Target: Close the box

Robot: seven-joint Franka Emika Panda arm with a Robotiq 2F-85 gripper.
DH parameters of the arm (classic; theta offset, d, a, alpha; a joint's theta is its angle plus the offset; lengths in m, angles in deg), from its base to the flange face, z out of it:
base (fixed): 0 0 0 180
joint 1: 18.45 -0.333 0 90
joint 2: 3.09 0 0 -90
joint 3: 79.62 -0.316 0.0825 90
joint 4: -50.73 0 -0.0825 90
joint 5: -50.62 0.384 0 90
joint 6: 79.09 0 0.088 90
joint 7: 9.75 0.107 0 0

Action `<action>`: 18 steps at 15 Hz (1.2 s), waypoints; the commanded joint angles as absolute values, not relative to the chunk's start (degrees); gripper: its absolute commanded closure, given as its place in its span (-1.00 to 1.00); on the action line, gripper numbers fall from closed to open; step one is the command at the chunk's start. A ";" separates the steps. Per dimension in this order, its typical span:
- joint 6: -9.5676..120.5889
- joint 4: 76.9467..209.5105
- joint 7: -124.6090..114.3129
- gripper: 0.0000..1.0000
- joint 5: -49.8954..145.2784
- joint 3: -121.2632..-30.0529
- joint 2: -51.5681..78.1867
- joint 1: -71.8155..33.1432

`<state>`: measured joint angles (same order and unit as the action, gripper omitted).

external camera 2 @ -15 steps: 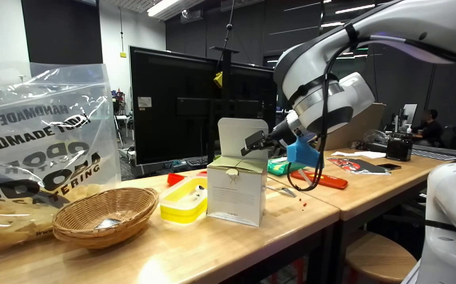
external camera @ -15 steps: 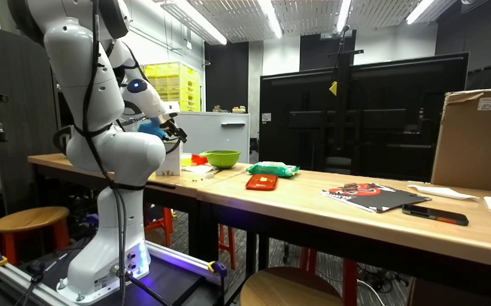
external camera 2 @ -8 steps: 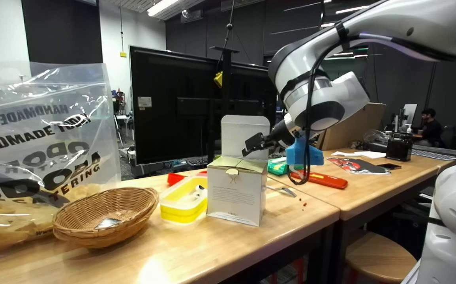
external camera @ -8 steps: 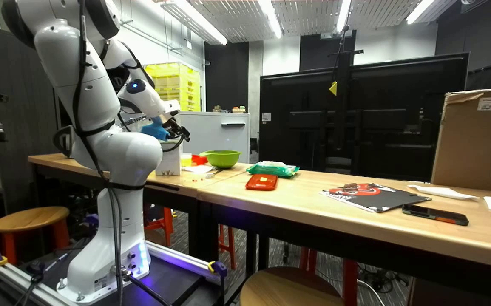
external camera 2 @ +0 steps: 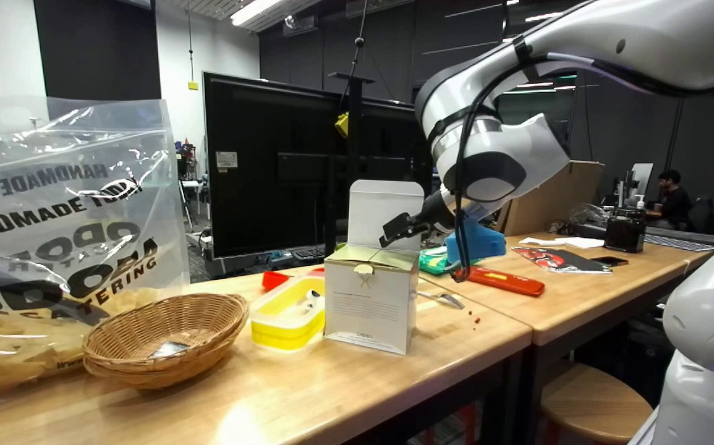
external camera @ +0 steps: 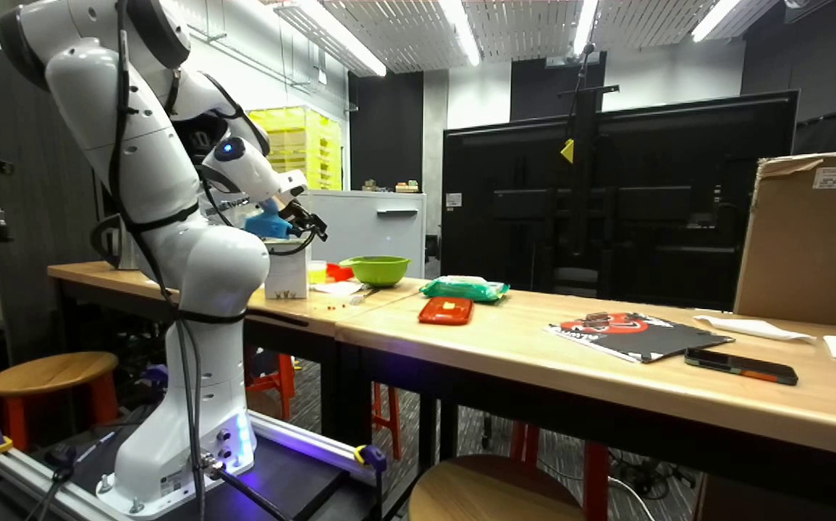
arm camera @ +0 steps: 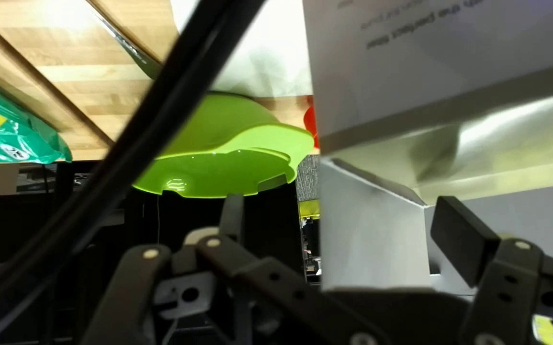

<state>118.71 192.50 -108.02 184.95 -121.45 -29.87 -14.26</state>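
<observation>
Looking over the table (external camera 2: pixel 258 405), we find the white box (external camera 2: pixel 366 306) standing just beside the yellow container (external camera 2: pixel 285 335), its lid (external camera 2: pixel 381 201) upright. The wrist view shows us the fingers (arm camera: pixel 463 239) spread well apart; in an exterior view they overlap the lid, though we cannot tell whether they touch it.

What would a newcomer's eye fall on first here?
Most likely the big white robot arm, towering on the left of an exterior view. Next, perhaps, the white box near the middle of an exterior view, its flap standing up behind the gripper. The lime-green bowl also stands out, left of the box in the wrist view.
</observation>
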 commanded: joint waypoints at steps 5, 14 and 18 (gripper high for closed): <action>118.90 190.43 -118.92 -1.00 193.69 -126.52 -34.20 -6.90; 118.91 189.24 -126.51 -1.00 199.74 -127.64 -38.07 -2.48; 118.94 188.49 -129.54 -1.00 201.02 -127.35 -38.58 -2.02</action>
<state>118.71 189.42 -125.24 197.89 -126.65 -36.88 -3.65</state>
